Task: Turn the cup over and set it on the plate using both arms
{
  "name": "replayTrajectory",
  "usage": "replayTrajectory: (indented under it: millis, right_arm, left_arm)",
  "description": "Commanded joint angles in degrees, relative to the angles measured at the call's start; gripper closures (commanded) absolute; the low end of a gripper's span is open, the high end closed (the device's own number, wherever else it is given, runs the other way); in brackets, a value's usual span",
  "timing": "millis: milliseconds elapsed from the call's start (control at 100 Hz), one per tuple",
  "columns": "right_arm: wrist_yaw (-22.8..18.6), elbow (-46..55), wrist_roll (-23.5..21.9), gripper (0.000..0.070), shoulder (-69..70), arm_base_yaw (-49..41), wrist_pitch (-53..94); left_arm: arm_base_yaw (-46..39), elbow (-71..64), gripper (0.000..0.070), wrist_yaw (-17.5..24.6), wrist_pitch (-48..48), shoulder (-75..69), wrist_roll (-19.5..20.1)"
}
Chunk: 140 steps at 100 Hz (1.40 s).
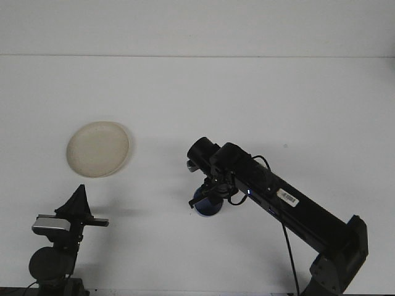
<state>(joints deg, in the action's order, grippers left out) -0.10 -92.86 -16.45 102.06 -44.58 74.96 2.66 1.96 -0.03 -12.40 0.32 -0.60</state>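
A cream plate (98,148) lies on the white table (247,98) at the left. The blue cup (211,210) is at the table's centre, low over the surface or touching it; I cannot tell which. My right gripper (207,197) reaches in from the lower right, points down and is shut on the cup, hiding most of it. My left gripper (79,196) stands at the bottom left, below the plate, pointing up. Its fingers meet in a tip with nothing between them.
The right arm's long black link (290,203) stretches diagonally from the bottom right corner to the centre. The table's far edge (197,56) runs across the top.
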Motion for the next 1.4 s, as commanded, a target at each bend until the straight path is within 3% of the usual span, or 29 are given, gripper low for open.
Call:
replayTrajectory:
  millis: [0, 190, 300, 550, 650, 1100, 1390]
  right_arm:
    - [-0.39, -1.42, 1.62, 0.0697, 2.34, -0.66, 0.0]
    - [-1.55, -1.4, 2.38, 0.0694, 5.16, -0.81, 0.04]
    - [-1.6, -1.4, 2.36, 0.0659, 5.7, -1.07, -0.81]
    - [-1.62, -1.42, 2.38, 0.0349, 5.7, -1.16, -1.44]
    - [-1.92, -1.64, 3.1, 0.0272, 5.62, -1.07, -1.2]
    - [-4.57, -8.33, 7.67, 0.026, -1.55, 2.95, 2.58]
    - [-4.46, -10.27, 13.53, 0.026, -8.31, 16.33, 2.89]
  left_arm:
    - [-0.07, -1.16, 0.0689, 0.04, -0.55, -0.13, -0.11]
    - [-0.07, -1.16, 0.0689, 0.04, -0.55, -0.13, -0.11]
    - [-0.07, -1.16, 0.0689, 0.04, -0.55, -0.13, -0.11]
    - [-0.07, -1.16, 0.0689, 0.04, -0.55, -0.13, -0.11]
    - [-0.07, -1.16, 0.0689, 0.04, -0.55, -0.13, -0.11]
    - [-0.07, -1.16, 0.0689, 0.04, -0.55, -0.13, -0.11]
    - [-0.07, -1.16, 0.0689, 0.04, -0.55, -0.13, -0.09]
